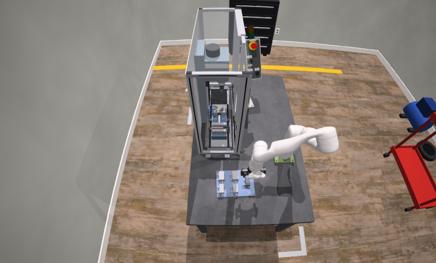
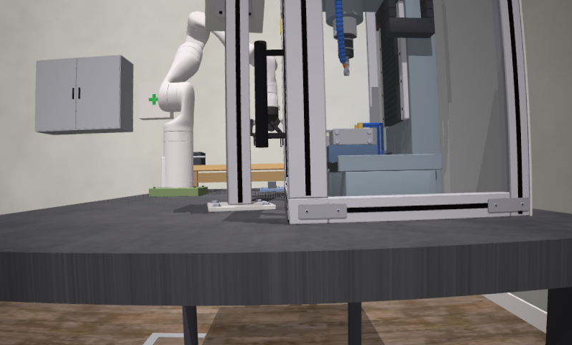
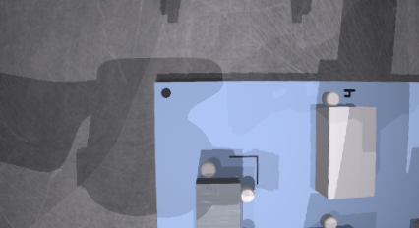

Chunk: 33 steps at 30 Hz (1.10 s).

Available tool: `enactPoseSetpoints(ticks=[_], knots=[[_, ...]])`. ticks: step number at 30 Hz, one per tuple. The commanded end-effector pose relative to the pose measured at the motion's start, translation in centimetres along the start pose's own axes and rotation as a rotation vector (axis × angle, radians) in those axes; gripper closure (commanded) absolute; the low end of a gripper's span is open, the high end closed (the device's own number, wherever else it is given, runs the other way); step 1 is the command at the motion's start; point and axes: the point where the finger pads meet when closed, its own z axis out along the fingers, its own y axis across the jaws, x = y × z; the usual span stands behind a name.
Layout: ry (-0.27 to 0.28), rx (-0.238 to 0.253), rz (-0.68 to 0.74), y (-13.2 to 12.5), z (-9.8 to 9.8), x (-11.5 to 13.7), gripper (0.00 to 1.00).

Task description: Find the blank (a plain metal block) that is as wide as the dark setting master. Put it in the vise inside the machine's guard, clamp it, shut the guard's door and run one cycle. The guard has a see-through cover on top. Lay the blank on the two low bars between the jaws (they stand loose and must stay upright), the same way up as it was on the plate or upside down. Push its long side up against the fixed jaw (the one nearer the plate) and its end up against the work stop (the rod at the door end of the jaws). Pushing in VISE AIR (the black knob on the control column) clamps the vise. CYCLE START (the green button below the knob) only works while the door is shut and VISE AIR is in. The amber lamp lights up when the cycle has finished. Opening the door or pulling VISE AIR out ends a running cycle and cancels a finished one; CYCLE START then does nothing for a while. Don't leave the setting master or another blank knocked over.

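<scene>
- At the near part of the surface (image 1: 210, 211) (image 2: 109, 231) (image 3: 59, 36), I have the plate (image 1: 243, 193) (image 2: 265, 189) (image 3: 275, 115), with four pale blanks and the dark master (image 1: 247, 182) (image 2: 271, 184) (image 3: 218, 205) at its right.
- I can't yet tell which blank matches; the near right one (image 1: 235, 188) (image 3: 351, 151), marked 4, looks broader than the master, but its height may fool me.
- My gripper (image 1: 245, 172) (image 2: 273, 124) is wide open, holding nothing, above the right side of the plate.
- I judge this as the finding step, perhaps gauging the master. Next I'd square the open fingers over whichever block I measure, then come down straight; a skewed descent could topple it.
- Farther off, the vise (image 1: 219, 131) (image 2: 352, 136) sits inside the guard (image 1: 218, 74) (image 2: 317, 85). I make out no blank in it, though its detail is small. I can't judge the door from here.
- Farthest, at right, the control column (image 1: 254, 62) (image 2: 232, 106) comes later; its amber lamp (image 1: 250, 29) looks dark.
</scene>
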Motion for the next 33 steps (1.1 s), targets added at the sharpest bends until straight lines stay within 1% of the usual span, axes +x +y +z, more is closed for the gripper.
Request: enactPoseSetpoints(ticks=[1,2,14,19,31,33], knots=[[0.001,-0.001,0.0,0.6,3.1,-1.2,0.0],[0.001,-0.001,0.0,0.8,4.0,-1.5,0.0],[0.001,-0.001,0.0,0.8,4.0,-1.5,0.0],[0.001,-0.001,0.0,0.8,7.0,-1.6,0.0],[0.001,-0.001,0.0,0.8,7.0,-1.6,0.0],[0.001,-0.001,0.0,0.8,8.2,-1.6,0.0]])
